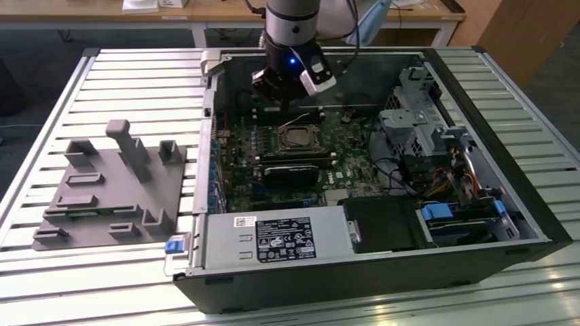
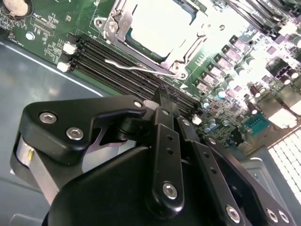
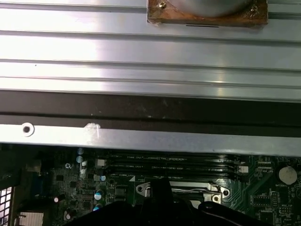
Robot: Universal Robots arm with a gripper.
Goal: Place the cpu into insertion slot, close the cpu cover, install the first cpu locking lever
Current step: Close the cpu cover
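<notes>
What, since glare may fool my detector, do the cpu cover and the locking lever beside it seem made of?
The cpu cover: thin sheet metal, probably steel, bright silvery finish with hard highlights. The locking lever: slim bent metal rod, shiny grey, likely steel too; alloy cannot be told.

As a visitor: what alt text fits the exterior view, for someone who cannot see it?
A robot arm's gripper reaches into an open computer case lying on a slatted metal table, hanging near the cpu on the green motherboard. A grey fixture sits at the exterior view's left.
</notes>
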